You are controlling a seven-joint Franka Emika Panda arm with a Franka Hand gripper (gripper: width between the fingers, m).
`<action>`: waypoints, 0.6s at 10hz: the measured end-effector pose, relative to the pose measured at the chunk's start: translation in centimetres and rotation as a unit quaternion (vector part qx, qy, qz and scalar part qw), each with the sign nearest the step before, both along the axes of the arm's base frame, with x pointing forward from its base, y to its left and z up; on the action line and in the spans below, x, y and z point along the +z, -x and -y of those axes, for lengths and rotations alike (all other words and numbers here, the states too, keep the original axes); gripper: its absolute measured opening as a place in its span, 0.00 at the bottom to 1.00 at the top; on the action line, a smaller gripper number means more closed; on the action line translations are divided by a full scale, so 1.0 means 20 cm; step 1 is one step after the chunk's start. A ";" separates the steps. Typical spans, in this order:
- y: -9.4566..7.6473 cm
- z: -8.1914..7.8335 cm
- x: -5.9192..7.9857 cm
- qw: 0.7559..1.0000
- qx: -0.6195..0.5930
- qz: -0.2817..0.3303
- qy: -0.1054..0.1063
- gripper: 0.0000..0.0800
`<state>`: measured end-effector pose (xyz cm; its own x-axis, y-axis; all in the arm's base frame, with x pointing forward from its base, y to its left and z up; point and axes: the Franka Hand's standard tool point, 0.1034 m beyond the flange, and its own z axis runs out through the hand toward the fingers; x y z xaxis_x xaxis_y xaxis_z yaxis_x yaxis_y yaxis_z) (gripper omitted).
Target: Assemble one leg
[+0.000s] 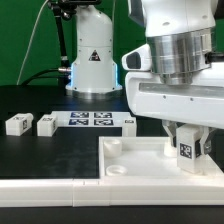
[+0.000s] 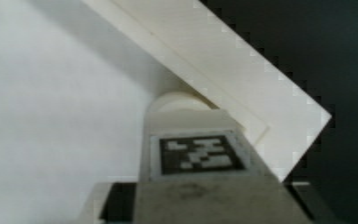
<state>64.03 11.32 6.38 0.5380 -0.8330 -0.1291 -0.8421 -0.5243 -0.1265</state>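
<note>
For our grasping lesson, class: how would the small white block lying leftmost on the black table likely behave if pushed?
The block looks like hard plastic, so it is probably stiff. It seems small and likely light, so a nudge should slide it easily. Its flat faces suggest it would not roll, though it might twist.

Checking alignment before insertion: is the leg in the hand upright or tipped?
Upright: in the exterior view the leg stands vertical in the hand, its tag edges level, over the white tray-like piece.
</note>
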 end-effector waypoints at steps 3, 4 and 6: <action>0.00 0.00 0.00 1.000 0.010 0.001 0.000 0.36; 0.00 0.00 0.00 1.000 0.031 0.005 0.001 0.62; 0.00 -0.02 0.00 0.995 0.100 0.018 0.004 0.77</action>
<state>64.04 11.66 6.41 0.6973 -0.7096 -0.1012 -0.7158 -0.6821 -0.1495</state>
